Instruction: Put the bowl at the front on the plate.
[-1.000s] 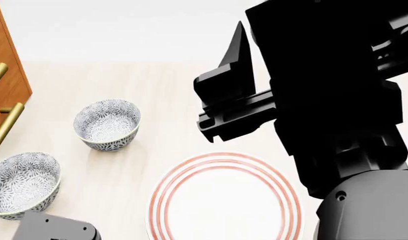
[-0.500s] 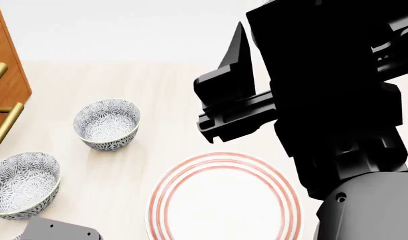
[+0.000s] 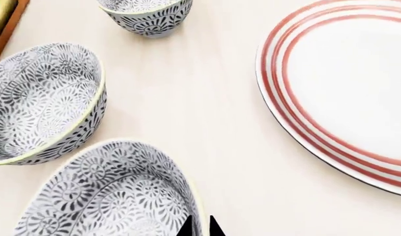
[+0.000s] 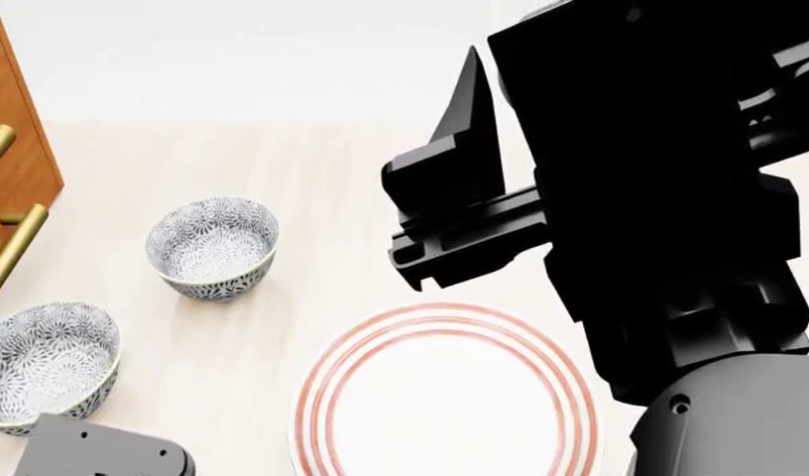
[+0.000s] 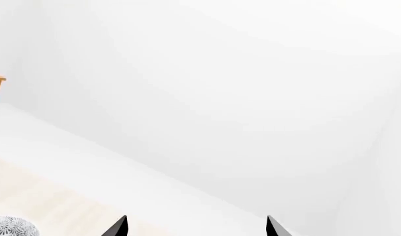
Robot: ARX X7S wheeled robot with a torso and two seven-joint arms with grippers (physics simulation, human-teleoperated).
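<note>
Three grey-and-white floral bowls show in the left wrist view. The bowl at the front [image 3: 108, 191] is the nearest one, and my left gripper [image 3: 200, 227] is shut on its rim, one fingertip inside and one outside. In the head view this bowl is hidden under my left arm [image 4: 100, 451]. The white plate [image 3: 345, 88] with red rings lies apart from it, to its right on the table; the head view shows its rim [image 4: 444, 315] at the bottom centre. My right gripper [image 5: 196, 227] is open and empty, raised and facing the back wall.
Two other floral bowls stand behind the front one, the middle one [image 4: 41, 362] [image 3: 43, 98] and the far one [image 4: 213, 246] [image 3: 145, 14]. A wooden cabinet [image 4: 8, 149] with brass handles [image 4: 15, 248] is at the far left. My right arm [image 4: 642, 198] hangs above the plate's right side.
In the head view my left arm's housing has shifted slightly up and to the left. The bowls, the plate and the right arm look about the same.
</note>
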